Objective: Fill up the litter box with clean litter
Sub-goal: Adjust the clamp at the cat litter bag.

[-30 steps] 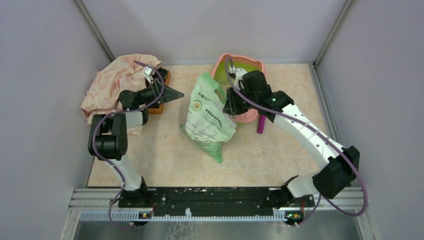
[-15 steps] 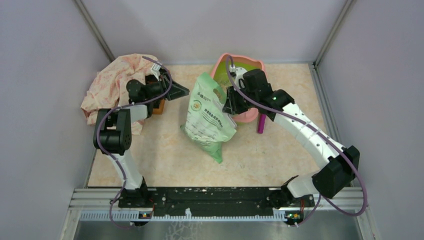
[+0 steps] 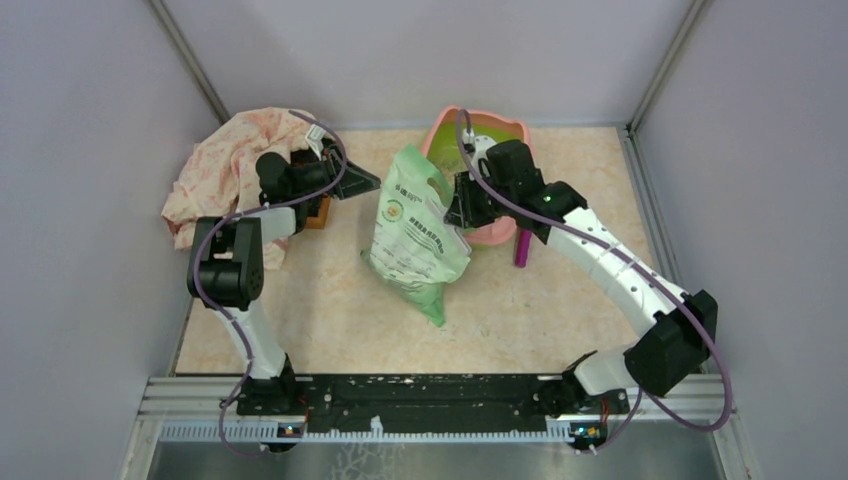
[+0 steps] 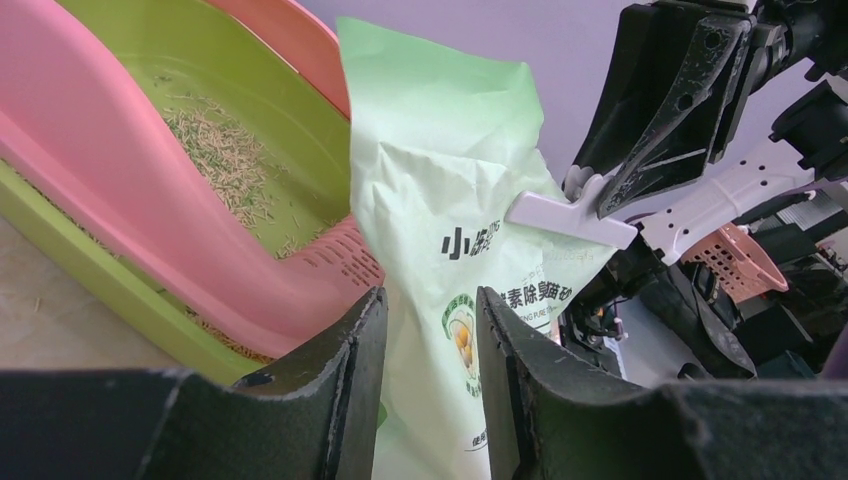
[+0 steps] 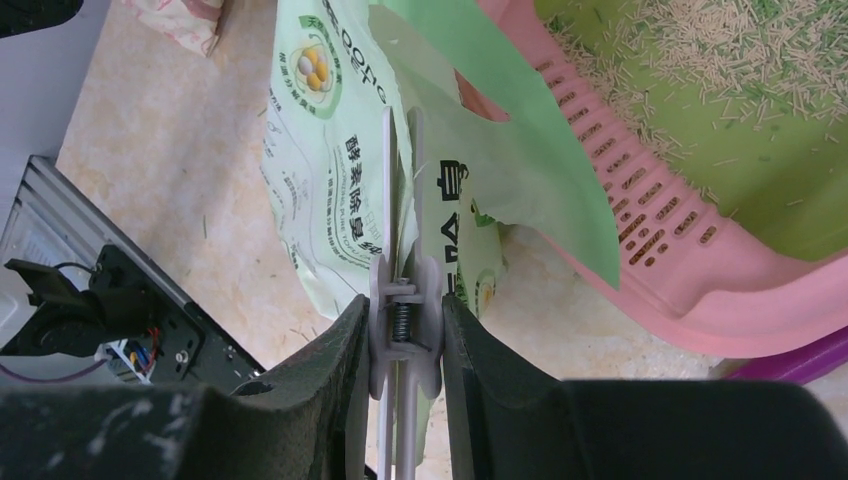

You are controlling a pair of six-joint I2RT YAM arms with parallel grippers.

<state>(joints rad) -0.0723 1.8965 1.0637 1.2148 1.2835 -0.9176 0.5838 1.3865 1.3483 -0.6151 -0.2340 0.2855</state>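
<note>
Pink-rimmed, slot-ledged plastic litter box (image 5: 690, 290) (sparse beige clean litter (image 5: 720, 40) inside)

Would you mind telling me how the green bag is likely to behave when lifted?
Probably floppy: the bag is thin creased film, its top bending loosely. Its bulging lower half suggests weight, so it may sag. The clip in the right end effector pinches only one spot, so the film could slip.

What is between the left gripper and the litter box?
The light green printed plastic bag stands between the left gripper and the pink-rimmed lime-green plastic litter box, at its near rim. The right gripper pinches a white spring clip on it.
</note>
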